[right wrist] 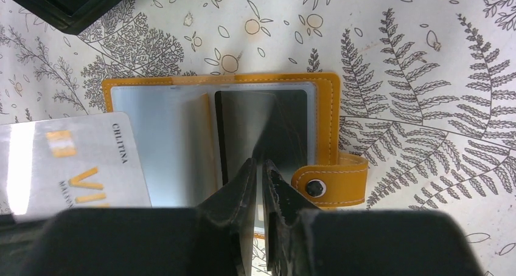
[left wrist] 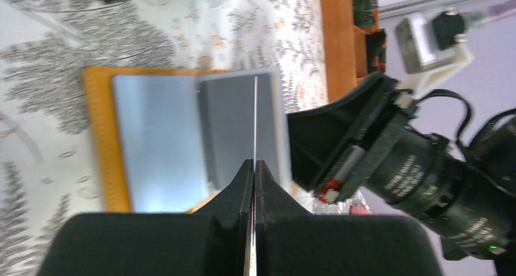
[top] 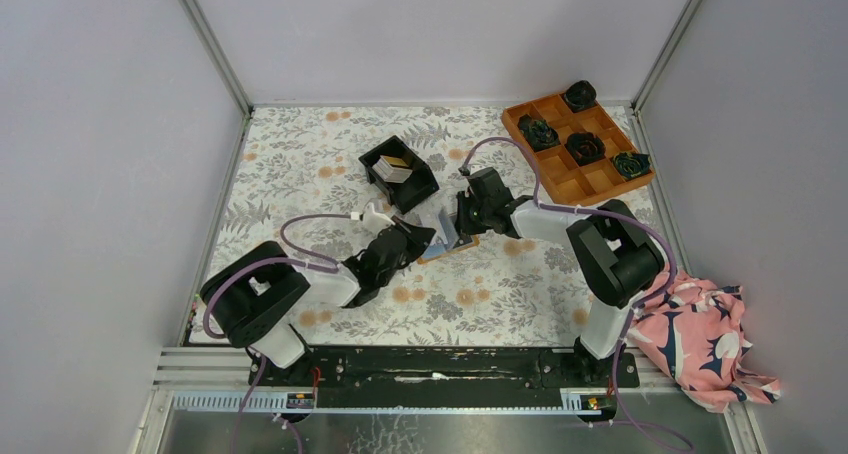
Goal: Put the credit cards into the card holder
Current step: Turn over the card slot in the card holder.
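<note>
While our left gripper (left wrist: pixel 254 163) is clamped tight on a silvery credit card (right wrist: pixel 73 166), we see our right gripper (right wrist: pixel 255 163) narrowly pinching a clear pocket of the open card holder (right wrist: pixel 176 124), which lies on the floral table (top: pixel 300 164) between both arms, near the black bin (top: pixel 425 184).

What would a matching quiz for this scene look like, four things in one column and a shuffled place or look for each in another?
1 bin
2 tray
3 card holder
4 cloth

A far right corner
B lying open, in the middle
C crumpled, near right
D black

Pairs: 1-D, 2-A, 3-B, 4-C
</note>
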Motion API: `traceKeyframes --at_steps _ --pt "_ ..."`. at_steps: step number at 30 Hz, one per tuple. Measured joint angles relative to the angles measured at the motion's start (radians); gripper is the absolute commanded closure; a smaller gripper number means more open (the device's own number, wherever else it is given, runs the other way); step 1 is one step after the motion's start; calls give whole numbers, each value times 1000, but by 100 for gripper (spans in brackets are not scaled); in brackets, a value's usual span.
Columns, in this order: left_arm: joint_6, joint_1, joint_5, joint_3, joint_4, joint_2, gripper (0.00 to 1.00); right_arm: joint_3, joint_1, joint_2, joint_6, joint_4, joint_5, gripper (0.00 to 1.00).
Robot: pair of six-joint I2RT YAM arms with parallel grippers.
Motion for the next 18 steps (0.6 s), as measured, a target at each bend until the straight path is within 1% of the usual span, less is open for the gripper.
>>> traceKeyframes --at_steps 8,12,18 --pt "45 -19 -8 108 -10 47 100 2 0 -2 1 -6 14 84" --pt "52 -22 -11 110 -16 74 100 2 0 -18 0 -32 65 83" --pt "60 -25 -27 102 -23 70 100 -4 -2 -58 0 -74 169 82"
